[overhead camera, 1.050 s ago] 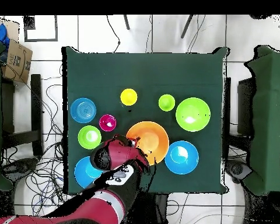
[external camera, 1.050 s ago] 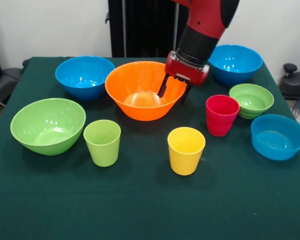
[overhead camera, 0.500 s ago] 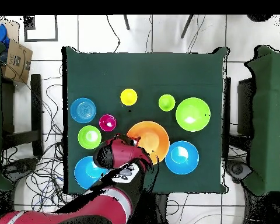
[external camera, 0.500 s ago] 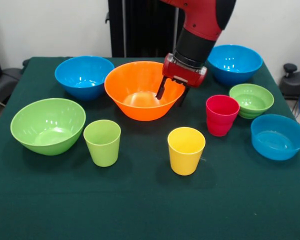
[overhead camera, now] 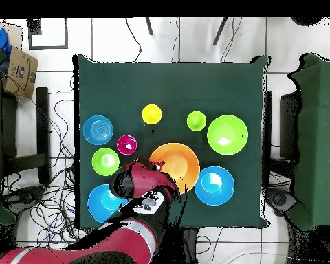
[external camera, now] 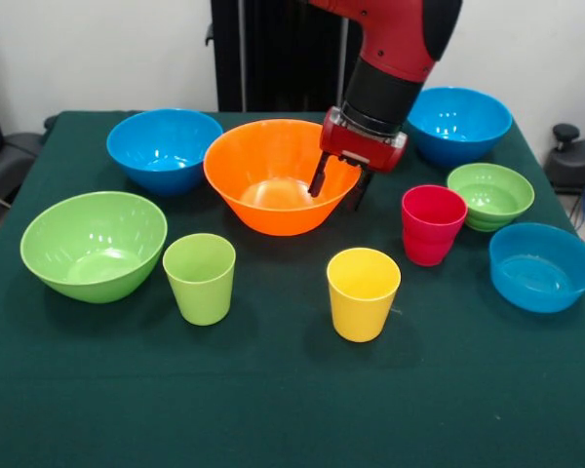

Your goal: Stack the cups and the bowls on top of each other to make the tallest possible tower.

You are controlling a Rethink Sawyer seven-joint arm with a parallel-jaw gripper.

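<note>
The tabletop (external camera: 273, 390) wears a matte dark green cloth, and some pieces on it are already stacked. Over the last second the orange bowl (external camera: 263, 175) has slid slightly toward the blue bowl (external camera: 164, 148) beside it, while the claw (external camera: 338, 189) has barely shifted. Its two dark fingers straddle the orange rim, one inside and one outside, still open around the wall. I judge this a grip being readied to set the base of the tower, with every other piece untouched.

All the pieces are glossy moulded plastic. The orange bowl is widest and round with a flaring wall; the large lime bowl (external camera: 93, 244) is nearly as big. A second blue bowl (external camera: 458, 123) sits behind the arm, a shallow blue one (external camera: 543, 265) near the edge, and a small green bowl (external camera: 489, 194) between them. The cups are smooth, tapered and handleless: lime (external camera: 199, 277), yellow (external camera: 363, 292), red (external camera: 432, 224).
</note>
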